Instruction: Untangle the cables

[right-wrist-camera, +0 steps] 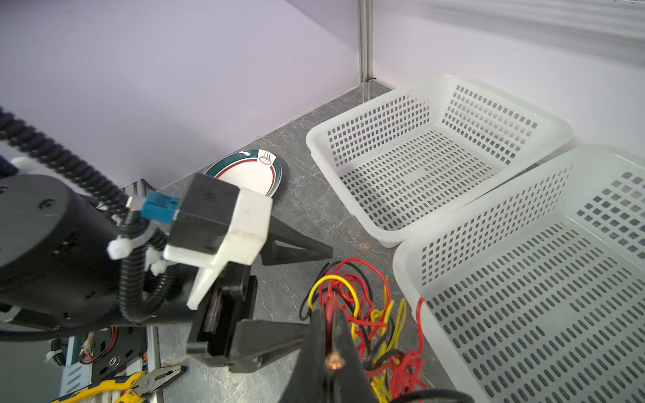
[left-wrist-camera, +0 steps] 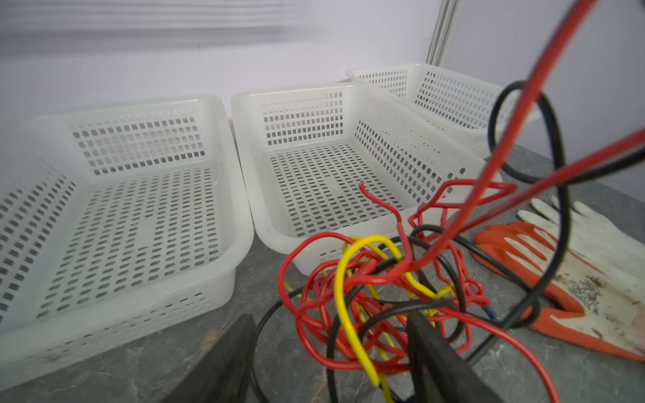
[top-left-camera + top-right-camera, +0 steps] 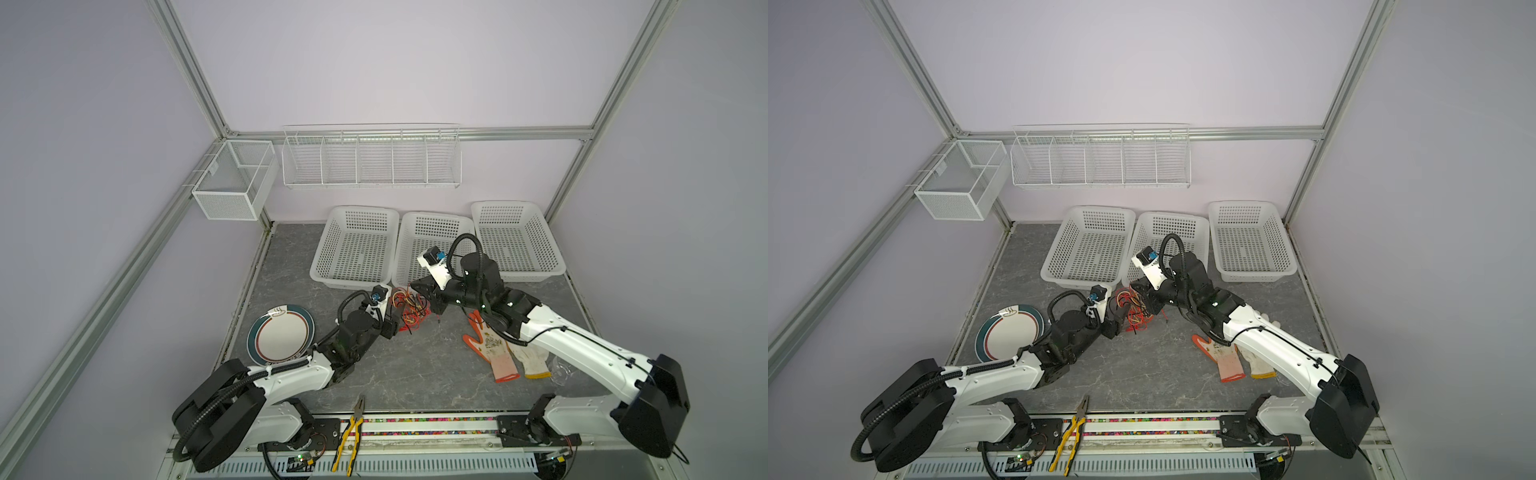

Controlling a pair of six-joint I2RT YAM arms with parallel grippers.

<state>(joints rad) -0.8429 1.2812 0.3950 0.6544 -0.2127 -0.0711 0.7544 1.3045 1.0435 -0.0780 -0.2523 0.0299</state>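
Note:
The cables [image 3: 410, 311] [image 3: 1134, 311] are a knot of thin red, yellow and black wires on the grey table, just in front of the middle basket. In the left wrist view the cables [image 2: 377, 289] lie between the spread fingers [image 2: 227, 359] of my left gripper [image 2: 331, 335], which is open around the near side of the knot. My left gripper [image 3: 397, 318] reaches in from the left. My right gripper [image 1: 328, 310] [image 3: 417, 291] is shut on a red cable [image 1: 331, 335] whose bare copper end sticks out behind the jaws. Red strands run taut up from the knot.
Three white perforated baskets [image 3: 355, 249] [image 3: 434, 245] [image 3: 517, 241] line the back of the table. A plate [image 3: 280, 334] lies at the left and a pair of orange-and-white gloves [image 3: 498, 349] at the right. Yellow-handled pliers [image 3: 353, 432] rest on the front rail.

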